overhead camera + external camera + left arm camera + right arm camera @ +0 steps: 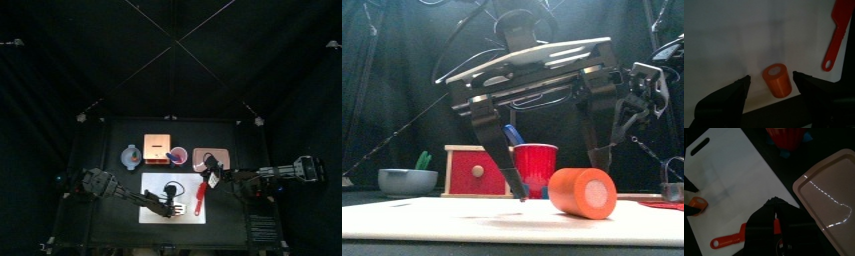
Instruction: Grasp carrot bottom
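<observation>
The carrot (778, 80) is a short orange stub lying on the white cutting board (744, 35). My left gripper (772, 84) is open and low over the board, one jaw on each side of the carrot, neither touching it. In the front view the carrot (583, 192) lies between the left fingers (505, 158). In the top view the left gripper (167, 206) is over the board's middle. My right gripper (775, 204) is shut and hovers at the board's right edge (211, 181). It sees the carrot (696, 203) from afar.
A long red tool (201, 198) lies on the board right of the carrot. Behind the board stand a grey bowl (131, 156), a red-and-wood box (158, 146), a red cup (178, 156) and a pink tray (215, 158).
</observation>
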You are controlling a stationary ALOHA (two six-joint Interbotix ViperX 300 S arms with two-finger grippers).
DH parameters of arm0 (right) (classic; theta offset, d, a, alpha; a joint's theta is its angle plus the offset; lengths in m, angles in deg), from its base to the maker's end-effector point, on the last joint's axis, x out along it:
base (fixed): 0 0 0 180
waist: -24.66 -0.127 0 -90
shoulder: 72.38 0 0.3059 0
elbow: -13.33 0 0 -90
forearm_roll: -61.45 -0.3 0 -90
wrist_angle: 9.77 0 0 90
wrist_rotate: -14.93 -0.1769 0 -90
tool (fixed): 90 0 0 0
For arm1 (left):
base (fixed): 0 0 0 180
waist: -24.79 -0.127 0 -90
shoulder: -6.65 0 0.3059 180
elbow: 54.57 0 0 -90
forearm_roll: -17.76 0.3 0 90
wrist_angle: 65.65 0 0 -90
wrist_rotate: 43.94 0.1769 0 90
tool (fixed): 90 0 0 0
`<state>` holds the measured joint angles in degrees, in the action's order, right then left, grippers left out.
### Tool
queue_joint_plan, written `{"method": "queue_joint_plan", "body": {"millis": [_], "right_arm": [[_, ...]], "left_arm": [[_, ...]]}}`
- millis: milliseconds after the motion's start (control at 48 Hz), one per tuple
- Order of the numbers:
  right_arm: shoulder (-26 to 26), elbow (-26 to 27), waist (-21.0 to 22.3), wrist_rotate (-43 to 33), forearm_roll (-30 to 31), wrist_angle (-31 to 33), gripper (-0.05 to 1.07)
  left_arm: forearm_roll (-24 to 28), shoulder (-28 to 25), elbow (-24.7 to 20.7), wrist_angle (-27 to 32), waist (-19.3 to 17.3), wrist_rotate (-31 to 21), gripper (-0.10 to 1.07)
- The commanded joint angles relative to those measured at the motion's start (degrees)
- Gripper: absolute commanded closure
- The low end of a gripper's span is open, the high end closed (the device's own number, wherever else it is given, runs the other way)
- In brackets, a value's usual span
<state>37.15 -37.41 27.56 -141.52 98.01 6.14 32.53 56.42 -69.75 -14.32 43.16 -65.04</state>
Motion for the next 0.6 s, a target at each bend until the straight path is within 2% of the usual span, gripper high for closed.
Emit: {"method": "queue_joint_plan", "body": {"millis": [0, 312, 458, 583], "right_arm": [[0.3, 0.6, -0.2, 0.0, -0.2, -0.4, 0.95], [0.3, 0.5, 0.1, 0.0, -0.2, -0.4, 0.95], [0.3, 0.2, 0.1, 0.0, -0.2, -0.4, 0.95], [0.3, -0.1, 0.1, 0.0, -0.6, -0.4, 0.95]], "left_arm": [[0.1, 0.8, -1.2, -0.2, -0.1, 0.3, -0.02], [-4.0, -0.3, -1.9, -0.4, 0.6, -0.3, -0.02], [-2.8, -0.4, -2.3, -0.2, 0.5, 0.0, -0.02], [-3.3, -0.4, -2.3, 0.4, 0.6, 0.2, 0.05]]}}
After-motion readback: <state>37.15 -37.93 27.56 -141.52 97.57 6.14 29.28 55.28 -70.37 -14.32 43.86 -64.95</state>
